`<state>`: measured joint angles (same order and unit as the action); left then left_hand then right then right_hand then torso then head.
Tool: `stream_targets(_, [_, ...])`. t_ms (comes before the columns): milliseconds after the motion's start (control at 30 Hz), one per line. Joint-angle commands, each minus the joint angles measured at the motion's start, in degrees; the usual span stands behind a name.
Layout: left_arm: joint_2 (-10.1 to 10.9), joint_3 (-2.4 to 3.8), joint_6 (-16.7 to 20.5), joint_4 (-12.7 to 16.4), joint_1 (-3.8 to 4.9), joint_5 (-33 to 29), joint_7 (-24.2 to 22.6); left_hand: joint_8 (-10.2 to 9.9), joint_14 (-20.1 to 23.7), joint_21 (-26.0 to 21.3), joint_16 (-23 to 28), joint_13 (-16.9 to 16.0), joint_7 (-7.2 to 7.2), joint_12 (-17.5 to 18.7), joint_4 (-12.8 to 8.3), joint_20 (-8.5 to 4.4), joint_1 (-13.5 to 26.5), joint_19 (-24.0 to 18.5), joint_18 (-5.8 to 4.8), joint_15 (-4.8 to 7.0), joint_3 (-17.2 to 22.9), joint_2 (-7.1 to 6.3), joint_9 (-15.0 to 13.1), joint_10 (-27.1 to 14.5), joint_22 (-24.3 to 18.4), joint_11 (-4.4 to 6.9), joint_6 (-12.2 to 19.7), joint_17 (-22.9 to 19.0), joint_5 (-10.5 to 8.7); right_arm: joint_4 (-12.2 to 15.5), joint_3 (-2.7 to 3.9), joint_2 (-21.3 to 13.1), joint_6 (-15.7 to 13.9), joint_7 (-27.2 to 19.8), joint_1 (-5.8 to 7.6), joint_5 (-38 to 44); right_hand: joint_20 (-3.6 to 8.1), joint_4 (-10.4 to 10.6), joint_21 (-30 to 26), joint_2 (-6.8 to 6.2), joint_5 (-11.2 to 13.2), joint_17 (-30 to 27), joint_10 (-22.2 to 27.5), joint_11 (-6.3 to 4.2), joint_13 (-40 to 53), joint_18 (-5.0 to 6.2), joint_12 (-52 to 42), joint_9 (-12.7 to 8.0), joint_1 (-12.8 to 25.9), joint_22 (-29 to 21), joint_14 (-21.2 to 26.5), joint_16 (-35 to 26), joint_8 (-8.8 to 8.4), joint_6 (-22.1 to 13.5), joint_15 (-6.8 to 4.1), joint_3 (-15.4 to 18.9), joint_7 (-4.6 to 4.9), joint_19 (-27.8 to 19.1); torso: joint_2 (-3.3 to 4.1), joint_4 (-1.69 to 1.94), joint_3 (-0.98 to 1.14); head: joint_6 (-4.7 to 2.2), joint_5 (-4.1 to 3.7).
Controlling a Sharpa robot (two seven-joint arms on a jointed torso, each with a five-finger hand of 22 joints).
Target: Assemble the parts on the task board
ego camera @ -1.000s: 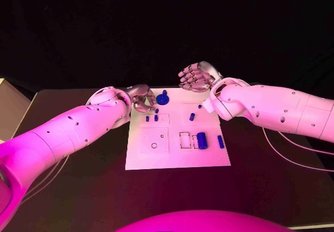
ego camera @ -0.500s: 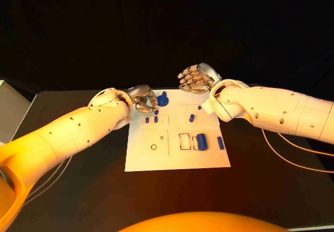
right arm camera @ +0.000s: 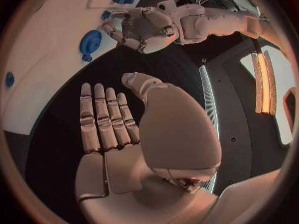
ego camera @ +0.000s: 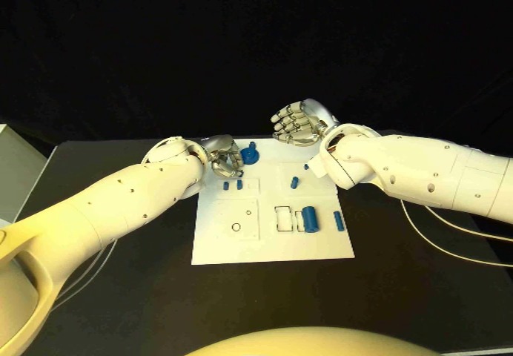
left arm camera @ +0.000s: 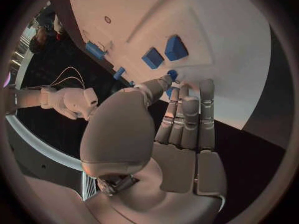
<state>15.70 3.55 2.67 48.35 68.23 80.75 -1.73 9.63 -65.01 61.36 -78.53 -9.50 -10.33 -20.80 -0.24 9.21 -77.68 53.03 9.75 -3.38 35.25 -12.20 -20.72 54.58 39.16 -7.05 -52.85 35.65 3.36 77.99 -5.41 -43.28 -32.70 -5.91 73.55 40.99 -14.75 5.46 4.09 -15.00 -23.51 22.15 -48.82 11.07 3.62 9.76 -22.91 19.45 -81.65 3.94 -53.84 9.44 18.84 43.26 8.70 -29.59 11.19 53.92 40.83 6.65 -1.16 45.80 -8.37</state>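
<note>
The white task board (ego camera: pixel 273 241) lies in the middle of the black table. A blue gear wheel (ego camera: pixel 250 155) with a short stub stands at the board's far edge, and my left hand (ego camera: pixel 222 160) is beside its rim, thumb and forefinger (left arm camera: pixel 176 87) part open. The gear (right arm camera: pixel 91 41) sits right beside those fingertips. Two small blue pegs (left arm camera: pixel 176 48) stand just in front of that hand. Further blue parts rest on the board: a peg (ego camera: pixel 294 180), a thick cylinder (ego camera: pixel 310 217) and a thin bar (ego camera: pixel 338 218). My right hand (ego camera: pixel 296 122) hovers above the far edge, fingers straight, holding nothing.
A rectangular recess (ego camera: pixel 283 217) and small round holes (ego camera: pixel 236 226) mark the board's near half. A pale box (ego camera: pixel 15 170) stands at the table's left edge. Thin cables (ego camera: pixel 449 245) trail under my right arm.
</note>
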Motion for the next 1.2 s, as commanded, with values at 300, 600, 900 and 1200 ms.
stream_targets(300, [-0.93,-0.03,-2.14,-0.50,0.02,0.76,-0.23,0.30,-0.47,-0.18,-0.58,-0.09,0.35,-0.57,-0.32,-0.58,-0.96,0.00,0.91,0.38,-0.07,0.11,-0.12,0.95,-0.04,0.14,-0.34,0.70,-0.18,0.05,0.04,0.24,0.61,-0.65,-0.01,0.10,-0.33,0.00,-0.11,-0.07,-0.30,-0.13,-0.40,-0.08,0.01,0.77,0.38,-0.12,0.68,-0.07,-0.46,-0.35,-0.18,0.41,0.08,-0.42,2.90,-0.06,-0.11,0.09,-0.02,0.13,-0.20])
stream_targets(600, [-1.11,-0.45,-2.73,-0.59,0.05,1.14,0.00,1.17,-1.27,0.58,-1.45,0.00,0.76,-0.85,-1.41,-1.10,-3.08,0.20,0.91,0.87,1.04,1.36,-0.58,2.08,0.40,0.60,-1.74,2.00,-0.22,0.27,0.04,0.08,0.57,-0.61,0.01,0.10,-0.33,0.00,-0.11,-0.05,-0.31,-0.15,-0.42,-0.08,0.01,0.77,0.40,-0.13,0.73,-0.07,-0.47,-0.37,-0.18,0.42,0.08,-0.44,2.90,-0.07,-0.01,0.15,-0.05,0.11,-0.40])
stream_targets(900, [-1.55,-1.15,-2.82,-1.19,0.04,1.58,-0.11,1.27,-2.41,1.79,-2.28,-0.03,0.84,-1.14,-2.22,-1.35,-4.03,0.67,0.77,1.12,1.39,1.75,-0.66,3.06,1.59,0.85,-1.90,3.87,-0.26,0.38,0.04,0.11,0.63,-0.58,0.02,0.06,-0.34,0.06,-0.10,0.00,-0.31,-0.17,-0.45,-0.08,0.01,0.77,0.43,-0.14,0.84,-0.07,-0.49,-0.39,-0.18,0.45,0.08,-0.44,2.90,-0.07,0.00,0.06,0.00,0.32,-0.61])
stream_targets(1200, [-1.84,-1.64,-2.68,-1.46,0.02,1.63,-0.52,0.89,-2.76,2.38,-2.59,-0.02,0.79,-1.14,-2.50,-1.43,-4.05,0.87,0.68,1.16,1.22,1.50,-0.53,3.26,2.20,0.87,-1.23,4.35,-0.31,0.40,0.04,0.22,0.74,-0.56,0.03,0.06,-0.34,0.10,-0.10,0.02,-0.33,-0.18,-0.47,-0.08,0.01,0.77,0.45,-0.15,0.92,-0.07,-0.50,-0.41,-0.19,0.46,0.08,-0.44,2.90,-0.07,-0.10,0.16,-0.05,0.45,-0.69])
